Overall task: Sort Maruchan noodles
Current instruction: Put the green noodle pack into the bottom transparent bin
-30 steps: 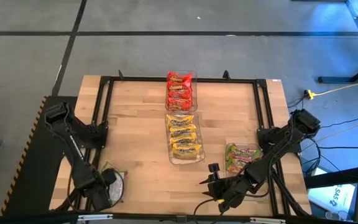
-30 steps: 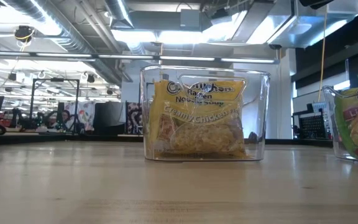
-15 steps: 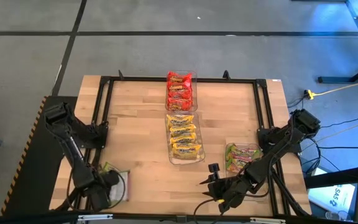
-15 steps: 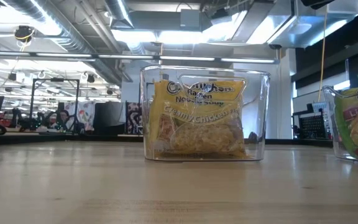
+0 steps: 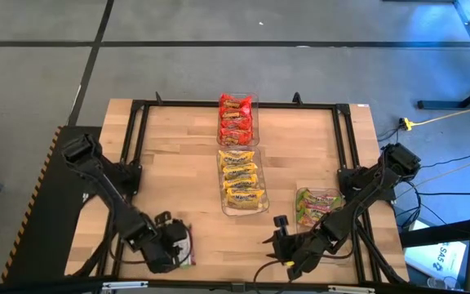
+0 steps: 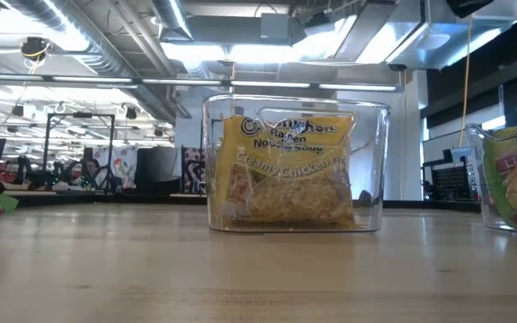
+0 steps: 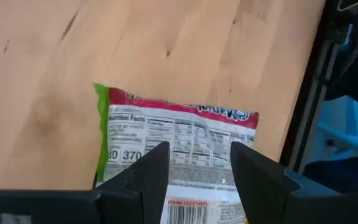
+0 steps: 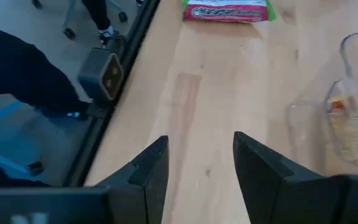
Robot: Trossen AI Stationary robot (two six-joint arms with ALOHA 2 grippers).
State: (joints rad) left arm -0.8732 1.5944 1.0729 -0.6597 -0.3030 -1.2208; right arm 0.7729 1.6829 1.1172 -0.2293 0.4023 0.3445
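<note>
Packet of green-and-pink noodles is sitting on the table under the left gripper, far left of the green-packet bin, while the nearer right gripper is gaping empty.

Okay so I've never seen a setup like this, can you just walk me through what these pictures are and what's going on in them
It's a two-armed robot at a wooden table. One picture looks down from above, one looks level across the tabletop, and two come from cameras on the wrists. Three clear bins hold ramen: red packets, yellow packets, and green and pink ones. The left gripper, at the table's front edge, is part open above a green and pink packet. The right gripper waits open, near the front edge too.
</note>
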